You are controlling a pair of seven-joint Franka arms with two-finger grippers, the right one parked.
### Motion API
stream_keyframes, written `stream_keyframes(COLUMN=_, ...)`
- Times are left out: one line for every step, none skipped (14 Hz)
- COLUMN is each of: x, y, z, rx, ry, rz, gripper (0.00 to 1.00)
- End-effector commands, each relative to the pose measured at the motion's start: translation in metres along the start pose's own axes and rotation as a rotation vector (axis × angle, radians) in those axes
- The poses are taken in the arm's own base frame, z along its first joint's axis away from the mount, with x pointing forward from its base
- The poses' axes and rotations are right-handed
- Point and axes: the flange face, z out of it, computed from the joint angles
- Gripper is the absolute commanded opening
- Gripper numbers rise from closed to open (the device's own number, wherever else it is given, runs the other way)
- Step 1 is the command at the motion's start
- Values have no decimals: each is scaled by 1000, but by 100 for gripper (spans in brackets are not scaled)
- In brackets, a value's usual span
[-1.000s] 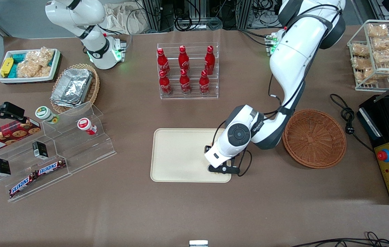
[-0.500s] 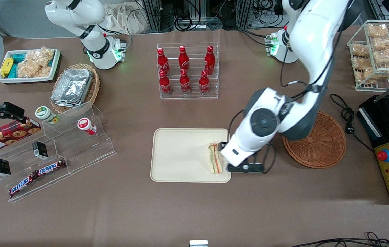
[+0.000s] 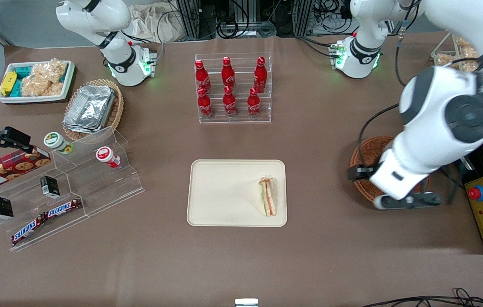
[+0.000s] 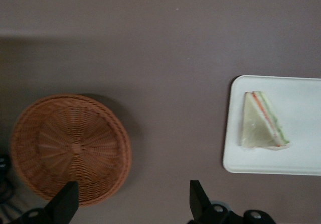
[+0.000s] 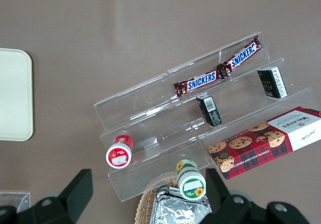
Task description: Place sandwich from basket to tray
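Sandwich on tray; jaws apart.

Seen from the front camera, with 12 o'clock pointing away from it: the tray sits near the middle of the tabletop. The sandwich lies on the tray, at its 3 o'clock side, apart from the rim. The basket stands at the tray's 3 o'clock, well apart from it. The hand hangs above the basket's 7 o'clock rim, touching nothing. A bottle rack stands at the tray's 12 o'clock, and a stepped display stand at its 9 o'clock.
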Motion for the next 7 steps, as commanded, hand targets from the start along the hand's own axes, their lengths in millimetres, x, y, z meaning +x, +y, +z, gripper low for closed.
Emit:
stream_keyframes(x=-13, y=-44, z=-31, rx=28, ry=4, rz=3, gripper=99)
stream_keyframes(x=-14, y=-59, z=-41, rx=28, ry=21, rz=-9, gripper=99)
stream_keyframes(x=-15, y=-70, z=-49, rx=28, ry=35, rz=-1, gripper=99)
stream_keyframes(x=-16, y=-82, z=-57, rx=30, ry=51, rz=28, gripper=99)
stream_keyframes(x=-16, y=-86, z=-59, rx=36, ry=55, rz=74, gripper=99)
stream_keyframes(x=-17, y=-90, z=-58, rx=40, ry=44, rz=78, gripper=99)
stream_keyframes(x=-16, y=-98, z=-56, rx=45, ry=41, rz=67, gripper=99)
